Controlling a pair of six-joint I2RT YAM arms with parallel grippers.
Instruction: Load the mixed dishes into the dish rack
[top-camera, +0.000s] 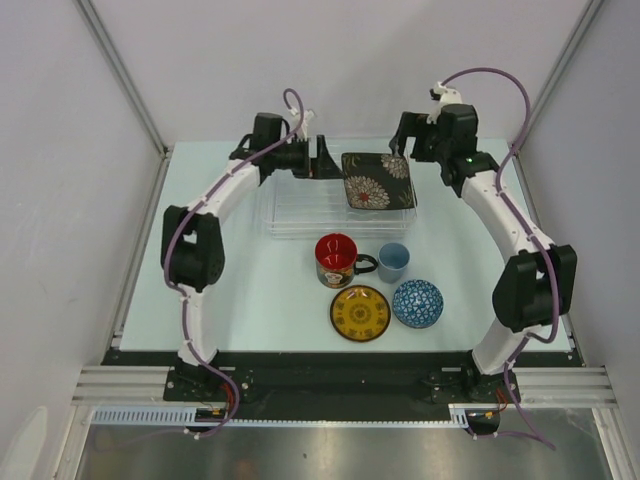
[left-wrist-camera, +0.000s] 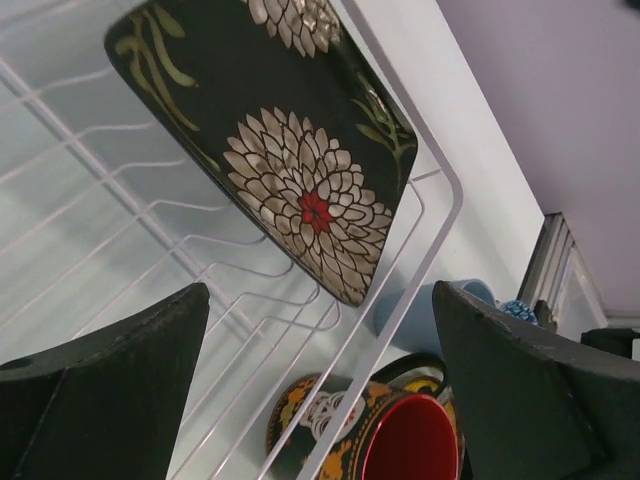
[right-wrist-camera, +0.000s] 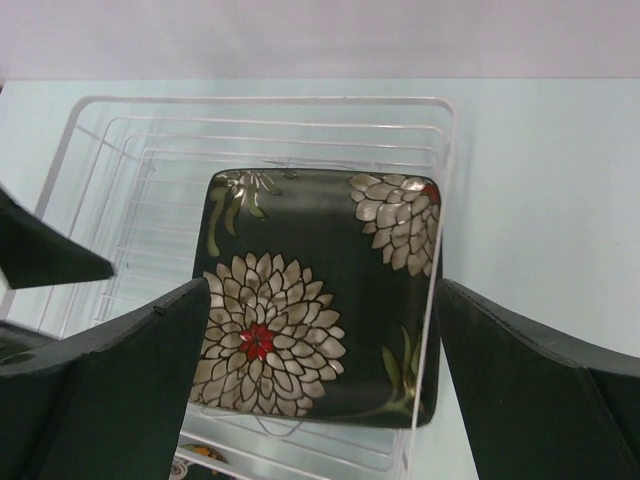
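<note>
From above, the black square floral plate (top-camera: 378, 180) lies in the right end of the dish rack (top-camera: 296, 212), with its right edge below the rack's rim. The red mug (top-camera: 337, 258), small light-blue cup (top-camera: 393, 262), yellow saucer (top-camera: 360, 313) and blue-white bowl (top-camera: 417, 303) wait on the table at 6 o'clock of the rack, so I judge one dish of five loaded. The left gripper (top-camera: 322, 160) hangs at the rack's far rim, at 9 o'clock of the plate, and the right gripper (top-camera: 403, 142) at about 1 o'clock of it. In the left wrist view, the left gripper (left-wrist-camera: 320, 292) has its jaws spread wide over bare ribs with nothing between them. The plate (left-wrist-camera: 310, 190) lies at 12 o'clock, apart from both fingers (left-wrist-camera: 100, 390), and the mug (left-wrist-camera: 400, 440) shows beyond the rim at 5 o'clock. In the right wrist view, the right gripper (right-wrist-camera: 322, 288) is likewise wide apart and empty, and the plate (right-wrist-camera: 310, 300) sits framed between its fingers (right-wrist-camera: 530, 390), below them and untouched.
</note>
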